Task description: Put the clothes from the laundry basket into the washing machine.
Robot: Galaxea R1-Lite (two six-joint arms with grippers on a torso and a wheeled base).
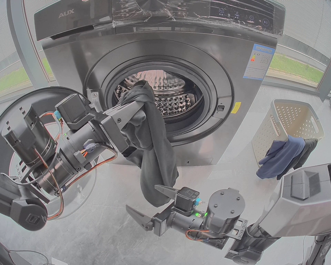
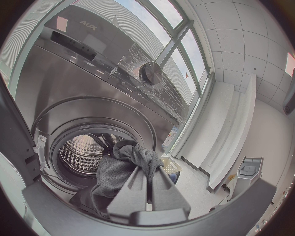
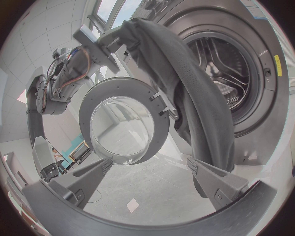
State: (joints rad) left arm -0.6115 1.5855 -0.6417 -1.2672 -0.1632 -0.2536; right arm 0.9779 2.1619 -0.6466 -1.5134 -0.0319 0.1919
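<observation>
Left gripper (image 1: 140, 104), centre-left of the head view, is clamped on a dark grey garment (image 1: 157, 155) at the washing machine (image 1: 213, 62) door opening. The cloth hangs down the front. Right gripper (image 1: 142, 197), lower centre, has its fingers spread wide by the hem (contact cannot be told). Laundry basket (image 1: 293, 119), at right, has blue clothes (image 1: 281, 157) draped from it.

Bright, even daylight comes through the windows (image 2: 184, 61) behind the washing machine (image 1: 213, 62). Its steel drum (image 1: 165, 89) glints and the film (image 1: 193, 12) across its top glares; shadows on the floor (image 1: 103, 224) before it are faint. My wrist views bow round it, corners black.
</observation>
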